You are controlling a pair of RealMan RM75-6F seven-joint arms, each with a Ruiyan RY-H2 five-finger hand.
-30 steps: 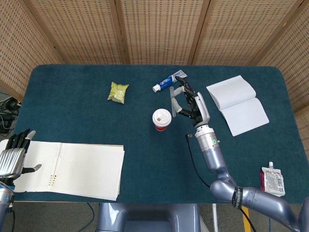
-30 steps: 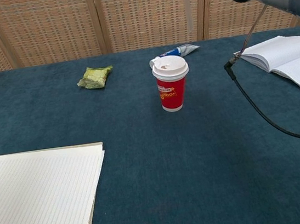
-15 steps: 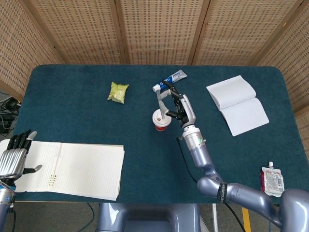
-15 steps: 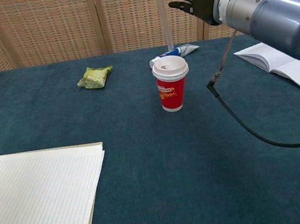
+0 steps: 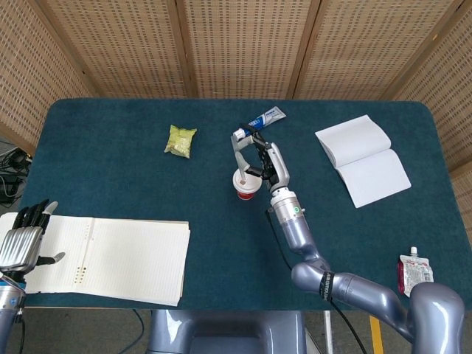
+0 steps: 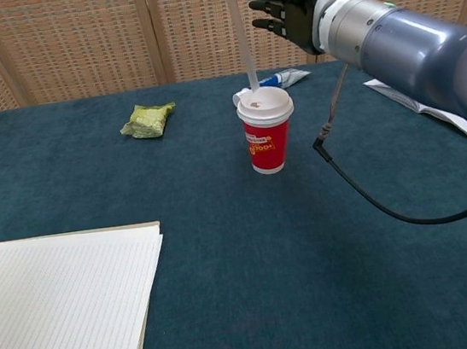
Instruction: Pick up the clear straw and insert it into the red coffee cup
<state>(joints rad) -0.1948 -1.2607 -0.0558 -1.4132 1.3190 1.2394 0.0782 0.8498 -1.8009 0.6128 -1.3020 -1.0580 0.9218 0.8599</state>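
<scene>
- The head view looks down steeply on the whole worktop [image 5: 110,169] from high above.
- The chest view sits low and near, facing forward across it.
- Both share the red coffee cup [image 5: 247,184] [image 6: 267,131].

A dark teal, felt-like surface [image 5: 118,184] with rounded corners fills most of the head view. Behind it, across the top of both views, stand woven cane screen panels [image 5: 236,44] in wooden frames. Light is even and soft. Cables [image 5: 11,169] lie at the left edge.
</scene>
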